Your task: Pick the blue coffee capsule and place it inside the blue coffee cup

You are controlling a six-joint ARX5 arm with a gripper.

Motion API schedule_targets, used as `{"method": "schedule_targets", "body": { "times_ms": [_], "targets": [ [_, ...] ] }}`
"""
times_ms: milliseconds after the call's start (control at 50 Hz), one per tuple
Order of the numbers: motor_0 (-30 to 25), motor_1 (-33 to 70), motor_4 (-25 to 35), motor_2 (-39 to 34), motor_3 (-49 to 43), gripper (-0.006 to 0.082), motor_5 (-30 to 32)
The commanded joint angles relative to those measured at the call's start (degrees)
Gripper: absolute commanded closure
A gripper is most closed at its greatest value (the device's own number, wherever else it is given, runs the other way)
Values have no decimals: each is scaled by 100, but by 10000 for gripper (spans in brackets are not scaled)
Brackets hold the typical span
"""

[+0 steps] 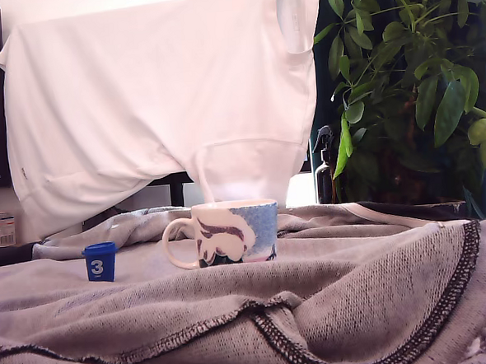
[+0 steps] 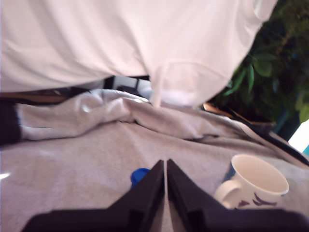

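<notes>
capsule: blue coffee capsule [image 1: 101, 262] stands upright on the gray cloth [image 1: 357, 290], at 9 o'clock from the blue coffee cup [image 1: 230, 232], well apart | pincer: gripper [image 2: 165, 170] clenched, holding nothing | aim: capsule peeks out just behind its tips, near 11 o'clock | arm: low, pointing forward over cloth

The gripper [image 2: 165, 166] shows only in the wrist view, its two black fingers [image 2: 145, 193] pressed together, tips pointing toward 12 o'clock.
</notes>
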Motion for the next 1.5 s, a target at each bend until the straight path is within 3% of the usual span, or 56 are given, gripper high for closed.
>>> {"method": "schedule_targets", "body": {
  "times_ms": [0,60,100,300,560,1100,1480],
  "targets": [
    [-245,625,-20,-20,352,256,225],
    [-457,1084,-105,-20,638,75,407],
    [-599,1357,-234,-20,828,43,544],
    [-1189,2396,-1038,-20,1786,48,1128],
    [-1252,3397,-1521,-4,3005,49,1268],
    [-1029,5324,-1360,1134,3226,49,1268],
    [-789,6092,-647,1810,3130,49,1268]
  ]
}}
